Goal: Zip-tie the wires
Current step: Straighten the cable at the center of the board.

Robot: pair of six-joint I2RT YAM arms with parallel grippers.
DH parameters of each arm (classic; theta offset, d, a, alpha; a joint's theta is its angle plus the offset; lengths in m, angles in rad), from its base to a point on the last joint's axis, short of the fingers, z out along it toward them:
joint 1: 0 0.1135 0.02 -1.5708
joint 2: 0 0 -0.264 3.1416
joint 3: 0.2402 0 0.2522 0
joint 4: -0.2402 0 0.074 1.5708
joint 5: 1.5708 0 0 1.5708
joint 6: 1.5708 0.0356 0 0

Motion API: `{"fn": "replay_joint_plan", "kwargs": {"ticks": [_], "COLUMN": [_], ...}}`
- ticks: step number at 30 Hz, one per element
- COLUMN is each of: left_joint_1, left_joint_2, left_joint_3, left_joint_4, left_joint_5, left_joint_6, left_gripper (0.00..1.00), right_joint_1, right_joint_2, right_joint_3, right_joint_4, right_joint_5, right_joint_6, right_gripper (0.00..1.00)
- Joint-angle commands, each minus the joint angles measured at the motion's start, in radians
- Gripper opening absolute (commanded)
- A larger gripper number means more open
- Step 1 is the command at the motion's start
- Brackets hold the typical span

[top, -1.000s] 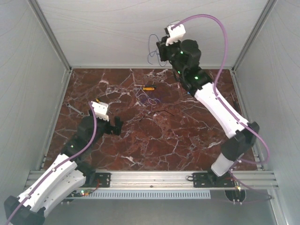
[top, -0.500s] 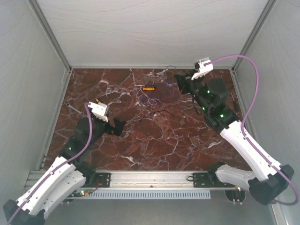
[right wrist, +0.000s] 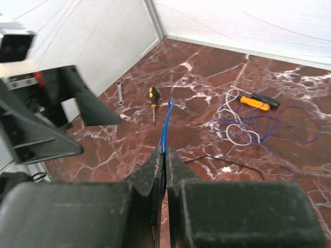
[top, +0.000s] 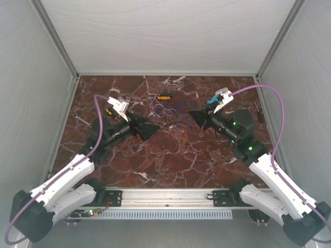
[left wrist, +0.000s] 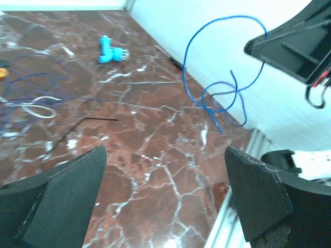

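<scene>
A loose bundle of thin blue-purple wires (top: 165,107) lies at the back middle of the marble table, with a white loop in it (right wrist: 247,129). My right gripper (top: 195,114) is shut on one blue wire (right wrist: 166,126) that sticks out past its tips (right wrist: 165,153). In the left wrist view this wire hangs in loops (left wrist: 222,77) below the right gripper (left wrist: 289,44). My left gripper (top: 147,130) is open and empty, its fingers (left wrist: 67,196) wide apart, facing the right gripper. A thin black zip tie (top: 176,123) lies on the table between the two grippers.
An orange and black tool (top: 164,96) lies behind the bundle. A small screwdriver (right wrist: 152,97) and a wrench (right wrist: 119,92) lie at the left. A blue plug (left wrist: 110,51) lies near the back right. White walls close in the table on three sides.
My right arm came down from high at the back to low over the table middle, still holding the blue wire. My left gripper moved right and back toward it.
</scene>
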Motion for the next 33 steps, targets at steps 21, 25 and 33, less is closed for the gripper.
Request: {"fn": "replay_joint_plan", "kwargs": {"ticks": [21, 25, 33], "left_joint_1": [-0.187, -0.188, -0.188], "left_joint_2": [0.459, 0.411, 0.324], "left_joint_3": [0.220, 0.254, 0.488], "left_joint_4": [0.527, 0.380, -0.192], "left_joint_5": [0.083, 0.039, -0.119], "left_joint_6": [-0.247, -0.131, 0.327], "left_gripper": [0.00, 0.00, 0.00], "right_joint_1": [0.003, 0.003, 0.003], "right_joint_2": [-0.169, -0.187, -0.175], "right_joint_3": [-0.076, -0.071, -0.089], "right_joint_4": [0.046, -0.008, -0.099], "right_joint_5": [-0.148, -0.110, -0.014], "right_joint_6": [-0.020, -0.046, -0.055], "right_gripper": [0.00, 0.00, 0.00]}}
